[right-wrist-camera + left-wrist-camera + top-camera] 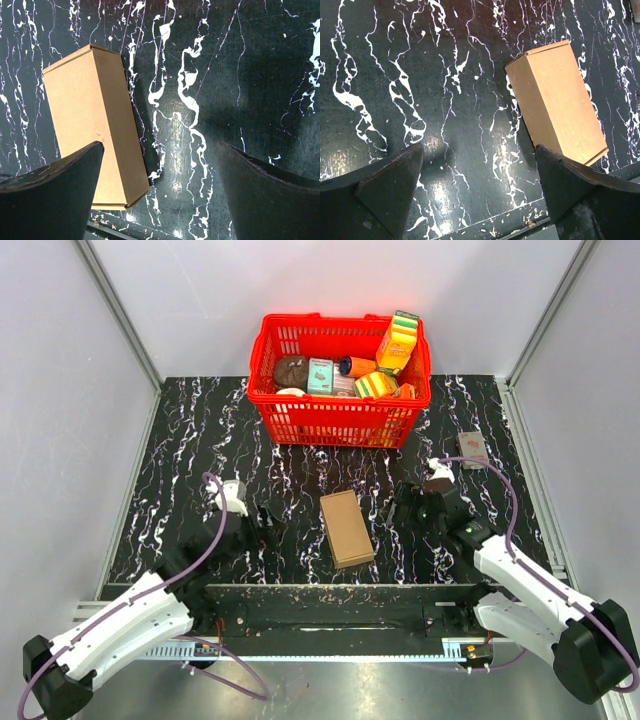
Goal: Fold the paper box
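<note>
Reaches in from the near-left corner with the left arm [130,625], white forearm slanting toward the middle, and holds the left gripper [266,522] low with its dark fingers [385,185] spread wide. Mirrors this from the near-right corner with the right arm [525,585], pointing the right gripper [402,506] inward, fingers likewise far apart. Faces the two grippers toward each other across the middle, well apart, both tilted downward, a purple cable [210,530] looping along each arm.

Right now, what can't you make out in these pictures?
- Paper box: near corner hidden behind a finger of the right hand, right wrist view.
- Packages in the red basket: labels too small, top view.
- Small flat item, top view: too small to identify.
</note>
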Controlling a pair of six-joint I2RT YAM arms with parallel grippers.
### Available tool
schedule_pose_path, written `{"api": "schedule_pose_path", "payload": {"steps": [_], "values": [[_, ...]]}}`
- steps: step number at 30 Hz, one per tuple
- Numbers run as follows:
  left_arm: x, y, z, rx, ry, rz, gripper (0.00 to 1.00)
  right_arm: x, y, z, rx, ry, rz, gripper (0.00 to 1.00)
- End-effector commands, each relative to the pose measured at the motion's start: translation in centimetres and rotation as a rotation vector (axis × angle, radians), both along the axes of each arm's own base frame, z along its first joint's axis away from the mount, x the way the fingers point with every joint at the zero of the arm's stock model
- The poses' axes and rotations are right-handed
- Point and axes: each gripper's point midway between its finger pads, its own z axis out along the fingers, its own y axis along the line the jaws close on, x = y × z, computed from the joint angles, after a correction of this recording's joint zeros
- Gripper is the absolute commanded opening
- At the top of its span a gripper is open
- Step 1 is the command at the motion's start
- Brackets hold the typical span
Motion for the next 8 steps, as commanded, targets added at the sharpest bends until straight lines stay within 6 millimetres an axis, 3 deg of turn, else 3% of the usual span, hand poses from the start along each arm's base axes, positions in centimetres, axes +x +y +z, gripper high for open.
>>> {"api": "schedule_pose_path", "payload": {"steps": [1, 8], "values": [[-0.4, 0.8, -0.5, 0.000, -0.007, 0.020, 0.99, 0.7, -0.3, 0.3, -0.001, -0.031, -0.038, 1.00], [-0.4, 1.3, 0.9, -0.039, -0.076, 0.027, 0.99, 1.3, -0.8, 1.0, -0.024, -0.064, -0.060, 1.00]]}}
